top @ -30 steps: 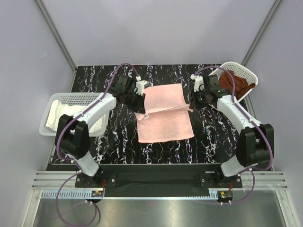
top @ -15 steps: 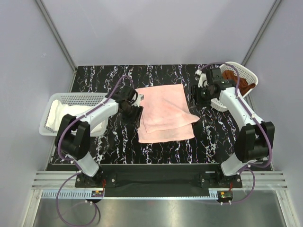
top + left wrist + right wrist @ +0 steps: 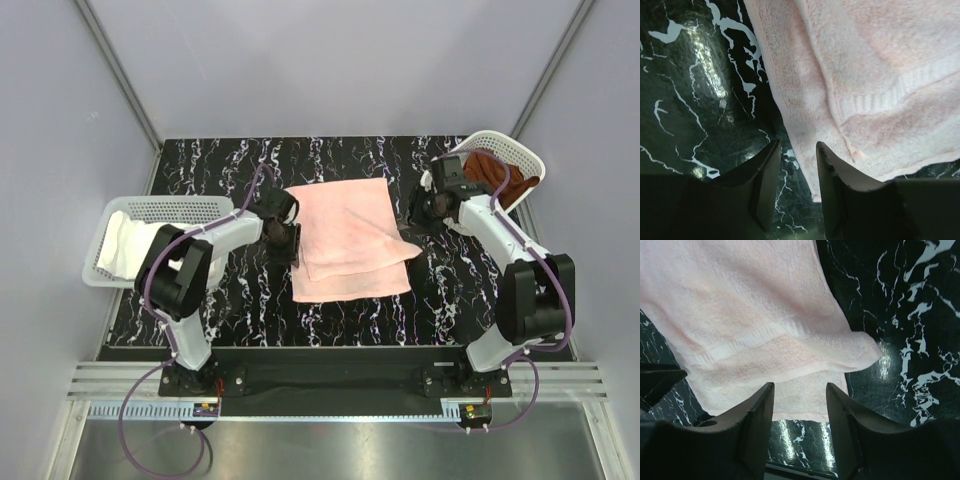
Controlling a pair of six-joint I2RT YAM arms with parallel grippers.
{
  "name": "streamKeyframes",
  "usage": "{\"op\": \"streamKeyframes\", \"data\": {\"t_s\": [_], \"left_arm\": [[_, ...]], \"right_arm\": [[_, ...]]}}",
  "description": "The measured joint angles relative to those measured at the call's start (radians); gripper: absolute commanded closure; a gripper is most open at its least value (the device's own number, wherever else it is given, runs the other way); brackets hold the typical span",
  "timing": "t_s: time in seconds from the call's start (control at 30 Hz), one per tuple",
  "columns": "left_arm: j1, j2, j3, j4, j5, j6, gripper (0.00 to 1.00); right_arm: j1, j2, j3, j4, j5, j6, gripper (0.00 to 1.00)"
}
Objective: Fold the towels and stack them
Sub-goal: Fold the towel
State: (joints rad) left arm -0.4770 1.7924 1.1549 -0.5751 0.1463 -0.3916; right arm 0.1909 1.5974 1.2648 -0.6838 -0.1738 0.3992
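A pink towel (image 3: 348, 240) lies folded over itself on the black marbled table, its upper layer skewed over the lower one. It partly fills the left wrist view (image 3: 875, 85) and the right wrist view (image 3: 755, 330). My left gripper (image 3: 293, 243) is open and empty at the towel's left edge, its fingertips (image 3: 827, 157) just above the edge. My right gripper (image 3: 418, 212) is open and empty beside the towel's right edge, above the folded corner (image 3: 860, 347). A brown towel (image 3: 497, 172) lies in the right basket. A white towel (image 3: 122, 240) lies in the left basket.
A white basket (image 3: 165, 208) stands at the table's left edge. A second white basket (image 3: 512, 150) stands tilted at the back right corner. Black marbled table (image 3: 230, 300) shows around the towel. Grey walls enclose the table.
Both grippers let go of the pink towel after laying its far half over the near half. The left gripper moved down to the left edge; the right gripper barely moved.
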Motion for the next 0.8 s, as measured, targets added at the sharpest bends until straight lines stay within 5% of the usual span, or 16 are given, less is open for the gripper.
{"op": "streamKeyframes", "data": {"t_s": [0.3,0.47,0.5,0.53,0.6,0.8], "left_arm": [[-0.001,0.038,0.002,0.005,-0.058,-0.029,1.0],[0.0,0.043,0.022,-0.021,-0.127,-0.022,1.0],[0.004,0.043,0.026,-0.028,-0.146,-0.019,0.97],[0.008,0.043,0.029,-0.037,-0.162,-0.016,0.77],[0.017,0.043,0.036,-0.056,-0.195,-0.003,0.63],[0.025,-0.048,0.011,-0.039,-0.158,-0.013,0.53]], "right_arm": [[0.036,-0.088,-0.208,0.054,0.024,0.078,0.5],[0.036,-0.142,-0.284,0.067,0.034,0.115,0.5],[0.036,-0.146,-0.29,0.07,0.035,0.122,0.51],[0.036,-0.149,-0.295,0.074,0.035,0.13,0.51],[0.037,-0.147,-0.296,0.082,0.045,0.141,0.49],[0.036,-0.056,-0.236,0.092,0.079,0.143,0.45]]}}
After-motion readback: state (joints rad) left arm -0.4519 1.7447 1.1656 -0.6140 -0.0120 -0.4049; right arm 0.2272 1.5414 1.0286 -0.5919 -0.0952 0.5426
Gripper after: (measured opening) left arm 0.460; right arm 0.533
